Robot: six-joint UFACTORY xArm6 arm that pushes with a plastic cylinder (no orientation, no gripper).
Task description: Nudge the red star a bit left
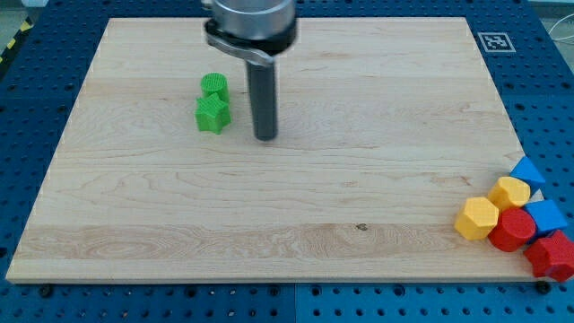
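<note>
The red star [552, 257] lies at the view's bottom right, at the board's corner and partly over its edge. It touches a rounder red block [511, 230] on its upper left and a blue block [546, 215] above it. My tip [265, 138] rests on the board in the upper middle, far up and left of the red star. It stands just right of a green star [213, 115], with a small gap between them.
A second green block [214, 85] sits just above the green star. In the bottom right cluster are a yellow hexagon [476, 218], another yellow block [510, 191] and a blue triangle [527, 170]. The wooden board [296, 233] lies on a blue pegboard.
</note>
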